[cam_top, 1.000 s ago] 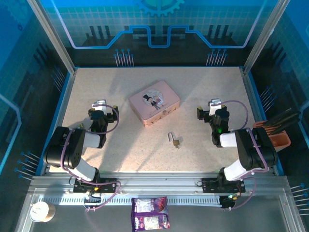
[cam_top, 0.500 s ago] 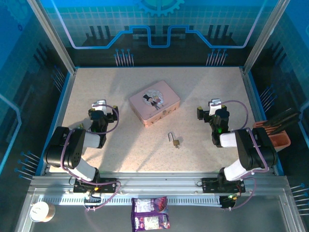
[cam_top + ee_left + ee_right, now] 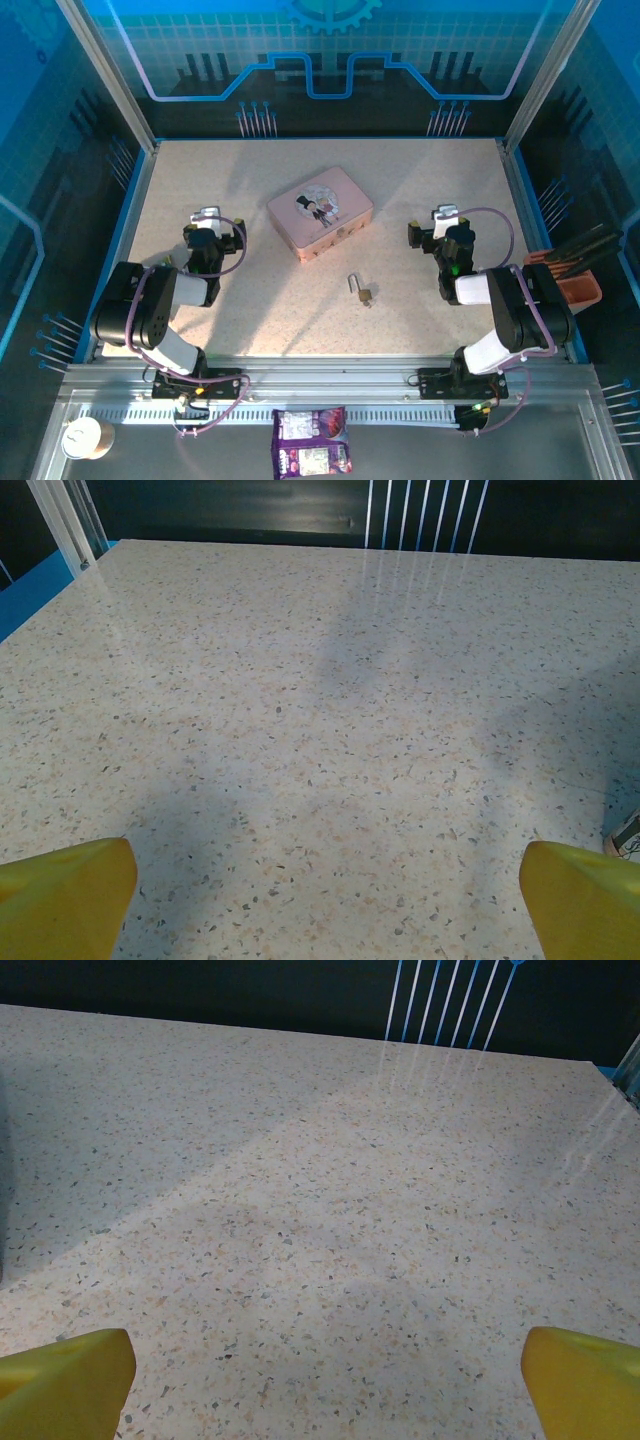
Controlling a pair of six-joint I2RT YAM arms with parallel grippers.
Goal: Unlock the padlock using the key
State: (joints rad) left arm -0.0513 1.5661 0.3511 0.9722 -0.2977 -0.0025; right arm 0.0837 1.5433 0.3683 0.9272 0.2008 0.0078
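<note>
The beige speckled stone-look tabletop (image 3: pixel 250 320) is smooth with a soft sheen (pale streaks mirror near its top edge in both wrist views). The pink rectangular tin box (image 3: pixel 320 214) at centre looks like satiny painted metal; the tiny brass-gold padlock (image 3: pixel 362 291) below it glints. The yellow fingertips (image 3: pixel 65 895) look matt.

pink tin (image 3: pixel 320 213): cartoon picture on the lid, centre of frame; no lettering legible
purple packet (image 3: pixel 311 442): bottom centre; print too blurred to read
padlock (image 3: pixel 366 295): too small for any marking to be read
</note>
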